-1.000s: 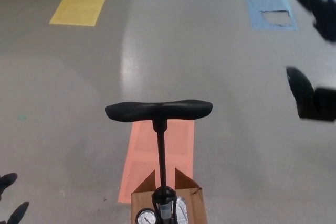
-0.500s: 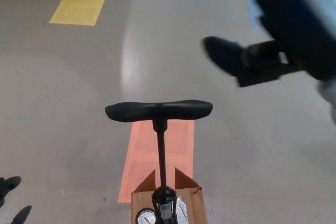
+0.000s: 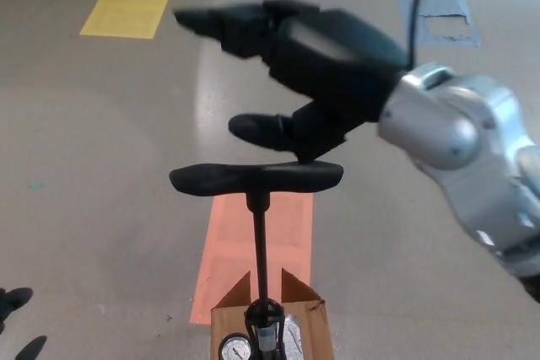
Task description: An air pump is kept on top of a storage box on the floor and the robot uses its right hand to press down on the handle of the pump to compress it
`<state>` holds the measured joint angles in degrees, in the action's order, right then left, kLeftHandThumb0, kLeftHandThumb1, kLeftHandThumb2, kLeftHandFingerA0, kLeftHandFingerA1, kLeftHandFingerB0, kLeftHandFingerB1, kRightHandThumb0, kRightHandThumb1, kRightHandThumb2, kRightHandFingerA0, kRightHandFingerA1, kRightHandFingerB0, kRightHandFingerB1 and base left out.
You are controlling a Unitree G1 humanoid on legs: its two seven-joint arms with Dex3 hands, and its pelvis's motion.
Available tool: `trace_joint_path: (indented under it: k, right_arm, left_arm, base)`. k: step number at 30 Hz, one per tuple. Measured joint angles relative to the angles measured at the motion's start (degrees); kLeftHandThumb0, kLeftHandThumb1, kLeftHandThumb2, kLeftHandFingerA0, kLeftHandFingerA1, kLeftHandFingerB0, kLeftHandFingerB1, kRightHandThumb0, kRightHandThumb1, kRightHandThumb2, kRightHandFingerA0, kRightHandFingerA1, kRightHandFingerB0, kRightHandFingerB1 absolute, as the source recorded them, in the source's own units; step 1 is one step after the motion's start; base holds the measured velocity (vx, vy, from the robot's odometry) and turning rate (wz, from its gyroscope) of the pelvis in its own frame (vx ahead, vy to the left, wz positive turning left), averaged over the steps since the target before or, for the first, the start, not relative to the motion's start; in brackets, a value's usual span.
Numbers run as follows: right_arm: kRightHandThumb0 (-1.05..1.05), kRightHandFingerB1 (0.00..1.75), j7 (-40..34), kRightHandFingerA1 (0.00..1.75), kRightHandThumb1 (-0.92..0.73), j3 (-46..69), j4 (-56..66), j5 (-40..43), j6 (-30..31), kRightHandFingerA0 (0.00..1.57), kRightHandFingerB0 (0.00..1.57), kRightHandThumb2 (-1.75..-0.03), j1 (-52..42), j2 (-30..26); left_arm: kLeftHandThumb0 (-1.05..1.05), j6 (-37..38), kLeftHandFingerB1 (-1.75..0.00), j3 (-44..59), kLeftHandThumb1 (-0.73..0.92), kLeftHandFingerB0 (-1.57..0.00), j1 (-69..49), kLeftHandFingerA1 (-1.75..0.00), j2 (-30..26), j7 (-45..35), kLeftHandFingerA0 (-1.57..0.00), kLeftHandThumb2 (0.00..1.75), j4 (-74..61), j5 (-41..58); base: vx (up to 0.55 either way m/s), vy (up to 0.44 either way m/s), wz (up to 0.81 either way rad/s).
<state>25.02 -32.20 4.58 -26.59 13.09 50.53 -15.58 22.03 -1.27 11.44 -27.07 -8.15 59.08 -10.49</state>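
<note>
Air pump (image 3: 258,242) stands upright at bottom centre of the head view, base seated in the storage box (image 3: 268,326), an open-topped cardboard carton with its flaps raised. Pump shaft (image 3: 260,250) is thin, black, and extended; the T-shaped handle (image 3: 256,178) sits at its top, roughly level, well above the box. A round pressure gauge (image 3: 234,349) shows at the pump's base, just left of the shaft, with something silvery inside the box on the other side.

Right hand (image 3: 312,61) comes in from the right on a silver-grey forearm (image 3: 464,149) and hangs just above the handle. Fingers (image 3: 228,21) are stretched out and spread, pointing left past the handle's left end; thumb (image 3: 266,131) lies lower, close over the handle's middle. Hand is unclenched and grips nothing. Whether the heel of the hand touches the handle's right half cannot be told; the two overlap in the view.

Left hand (image 3: 17,322): only dark fingertips show, far left of the box at the frame's lower edge; its state cannot be told.

Beyond the box, an orange floor patch (image 3: 291,233) runs under the handle. A yellow patch (image 3: 128,8) lies far up-left of the pump, a blue patch (image 3: 439,16) up-right, on grey floor (image 3: 101,166).
</note>
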Motion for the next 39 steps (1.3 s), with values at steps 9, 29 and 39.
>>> trace_joint_path:
  k: [9, 29, 39]
  right_arm:
    - [-0.88, 0.12, 2.12, 0.14, -0.73, -4.04, -14.71, -3.73, 4.29, 0.00, 0.00, -1.10, 2.06, 5.21]
    - [-0.93, 0.08, 3.49, 0.10, -0.77, -3.32, -16.40, -4.83, 4.91, 0.00, 0.00, -1.15, 1.39, 8.66]
    - [-0.89, 0.07, 4.67, 0.07, -0.70, -3.07, -15.33, -4.88, 5.47, 0.00, 0.00, -0.92, 1.63, 9.42]
  left_arm:
    - [-0.72, 1.85, -0.33, -0.25, 0.65, -0.08, 0.17, -0.40, -0.53, -1.08, -0.02, 0.97, 0.78, 0.04]
    - [-0.68, 3.35, -0.33, -0.54, 0.66, -0.02, 1.09, -0.39, -0.55, -2.17, -0.02, 0.99, 2.66, -0.02]
    - [-0.73, 3.36, -0.31, -0.71, 0.66, -0.09, 1.13, -0.38, -0.56, -2.30, 0.00, 0.97, 2.55, -0.08]
  base:
    - [0.00, 0.000, 0.00]
    - [0.00, 0.000, 0.00]
    - [0.00, 0.000, 0.00]
